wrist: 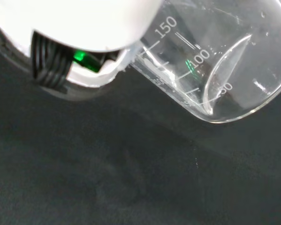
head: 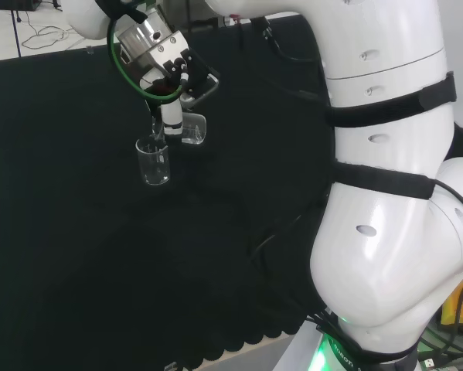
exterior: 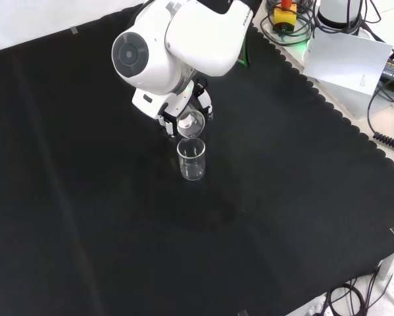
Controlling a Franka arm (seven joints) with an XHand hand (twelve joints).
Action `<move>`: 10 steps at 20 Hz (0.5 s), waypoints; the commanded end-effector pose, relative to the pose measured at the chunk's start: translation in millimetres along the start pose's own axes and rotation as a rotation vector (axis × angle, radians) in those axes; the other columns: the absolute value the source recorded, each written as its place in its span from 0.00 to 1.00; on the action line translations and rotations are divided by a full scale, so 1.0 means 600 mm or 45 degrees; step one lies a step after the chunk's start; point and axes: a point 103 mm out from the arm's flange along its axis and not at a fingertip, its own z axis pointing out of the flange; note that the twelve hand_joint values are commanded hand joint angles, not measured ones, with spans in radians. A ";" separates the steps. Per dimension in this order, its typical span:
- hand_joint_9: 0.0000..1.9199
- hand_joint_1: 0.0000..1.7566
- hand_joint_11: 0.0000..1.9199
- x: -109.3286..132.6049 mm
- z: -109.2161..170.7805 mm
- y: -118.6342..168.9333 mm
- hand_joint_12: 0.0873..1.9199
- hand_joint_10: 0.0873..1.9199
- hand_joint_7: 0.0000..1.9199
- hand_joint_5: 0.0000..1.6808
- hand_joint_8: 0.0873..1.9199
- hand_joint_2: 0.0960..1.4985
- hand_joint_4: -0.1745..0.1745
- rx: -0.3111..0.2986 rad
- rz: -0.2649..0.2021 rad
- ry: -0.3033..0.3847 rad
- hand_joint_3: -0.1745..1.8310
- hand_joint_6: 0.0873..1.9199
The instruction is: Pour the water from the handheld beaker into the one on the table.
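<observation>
The hand (head: 168, 77) is shut on a clear glass beaker (head: 193, 128) and holds it tipped far over on its side. In the head view its mouth points left, over a second clear beaker (head: 154, 161) that stands upright on the black cloth. From the front, the held beaker (exterior: 191, 122) hangs just behind and above the rim of the standing beaker (exterior: 191, 158), with the hand (exterior: 170, 113) curled around it. The wrist view shows the tilted beaker (wrist: 215, 61) with printed marks beside the white hand (wrist: 84, 28). I cannot tell how much water either one holds.
The arm's big white links (head: 386, 193) stand at the right of the head view, and one with a round grey cap (exterior: 157, 52) hangs over the hand in the front view. Cables and a white sheet (exterior: 348, 59) lie past the cloth's scalloped edge.
</observation>
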 end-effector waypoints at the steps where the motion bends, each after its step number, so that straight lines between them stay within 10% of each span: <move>1: 0.75 0.67 0.55 0.002 -0.004 -0.002 0.45 0.01 0.79 0.92 0.05 0.38 0.78 0.026 0.025 -0.039 0.39 0.02; 10: 0.75 0.67 0.55 0.008 -0.015 -0.003 0.45 0.01 0.79 0.91 0.06 0.38 0.78 0.053 0.041 -0.071 0.39 0.02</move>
